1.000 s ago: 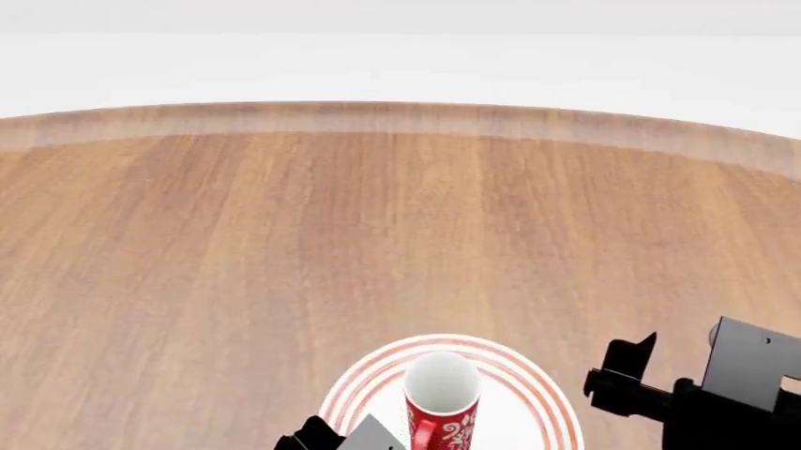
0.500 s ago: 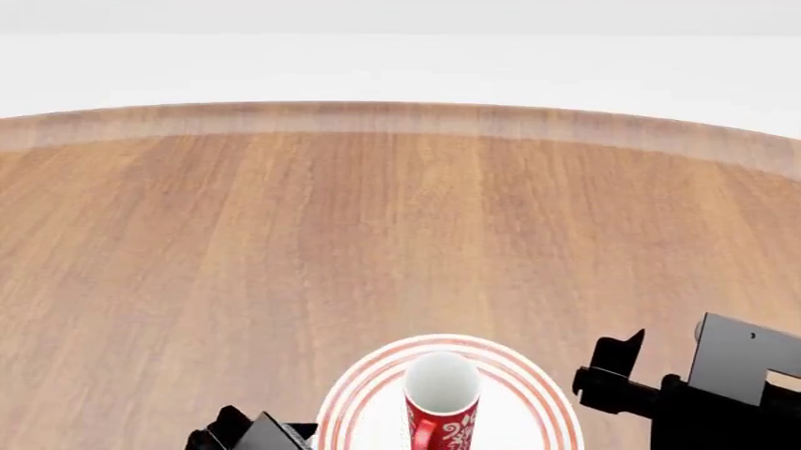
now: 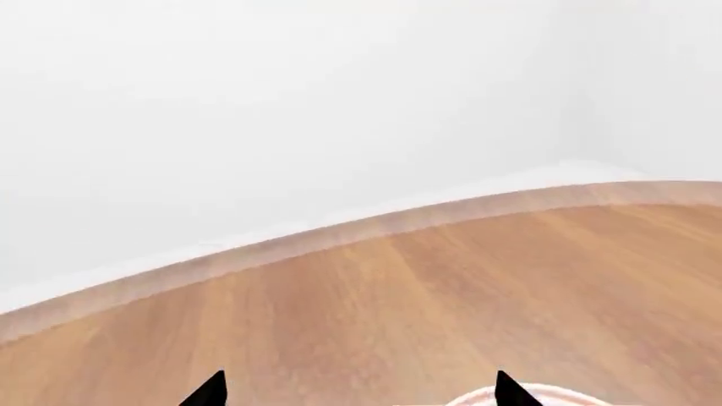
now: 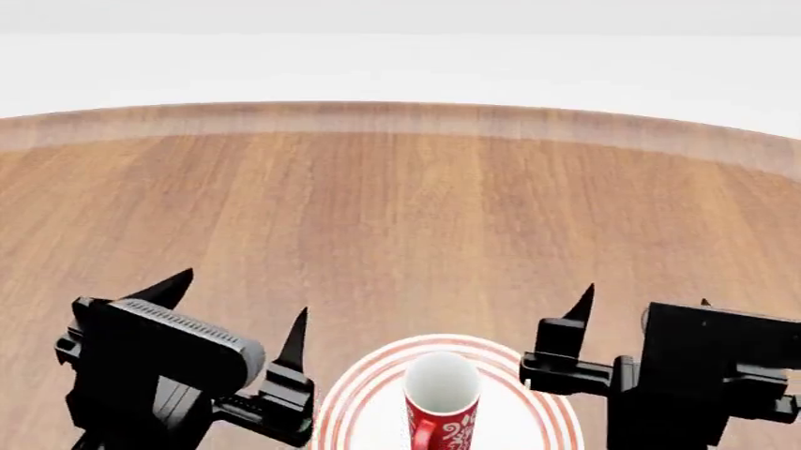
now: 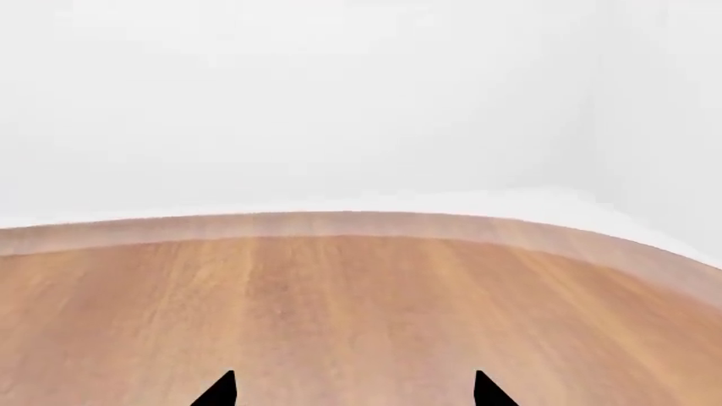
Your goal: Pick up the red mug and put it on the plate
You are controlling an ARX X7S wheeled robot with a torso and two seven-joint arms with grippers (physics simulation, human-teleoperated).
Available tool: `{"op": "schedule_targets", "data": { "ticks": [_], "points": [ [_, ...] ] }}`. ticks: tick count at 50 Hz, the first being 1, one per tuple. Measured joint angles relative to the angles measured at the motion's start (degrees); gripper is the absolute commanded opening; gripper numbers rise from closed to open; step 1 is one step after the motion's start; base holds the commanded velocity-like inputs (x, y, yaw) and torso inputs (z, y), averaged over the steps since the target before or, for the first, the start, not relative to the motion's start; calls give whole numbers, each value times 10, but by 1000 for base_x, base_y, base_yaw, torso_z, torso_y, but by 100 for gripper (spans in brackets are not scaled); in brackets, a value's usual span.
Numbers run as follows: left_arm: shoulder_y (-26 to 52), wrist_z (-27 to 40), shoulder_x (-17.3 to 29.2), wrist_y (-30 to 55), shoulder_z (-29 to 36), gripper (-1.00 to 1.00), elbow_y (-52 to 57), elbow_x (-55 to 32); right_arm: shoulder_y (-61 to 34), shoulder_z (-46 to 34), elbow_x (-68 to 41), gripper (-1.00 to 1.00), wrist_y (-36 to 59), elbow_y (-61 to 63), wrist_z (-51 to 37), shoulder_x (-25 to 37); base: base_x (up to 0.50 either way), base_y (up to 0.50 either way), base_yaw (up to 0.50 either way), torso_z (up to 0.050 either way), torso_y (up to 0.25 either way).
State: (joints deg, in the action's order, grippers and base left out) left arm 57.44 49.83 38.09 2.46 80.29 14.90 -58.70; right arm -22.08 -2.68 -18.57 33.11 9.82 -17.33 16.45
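The red mug, red with a white floral pattern and a white inside, stands upright on the plate, a white plate with red rings, at the near edge of the head view. My left gripper is held up to the left of the plate, open, with nothing between its fingers. My right gripper stands to the right of the plate, open and holding nothing. In the left wrist view my left gripper shows only its two tips, with a bit of the plate's rim beside one. My right gripper faces bare wood.
The round wooden table stretches ahead to its far curved edge, with a white floor and wall beyond. No other objects show on it.
Both grippers have risen into the head view. The left one came up from beside the mug and moved left of the plate. The mug has not moved on the plate.
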Motion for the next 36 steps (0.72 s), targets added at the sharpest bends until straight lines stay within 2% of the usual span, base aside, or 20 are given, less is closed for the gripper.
{"op": "schedule_targets", "data": {
  "ticks": [16,36],
  "points": [
    [-16,48,-8,-46,-29,100,-35,43,35,-50,39,100,-25,100,-14,9,0,0,0,0,0],
    [-23,62,-10,-62,-43,100,-54,58,53,-80,69,100,-45,156,-30,18,0,0,0,0,0]
  ]
}}
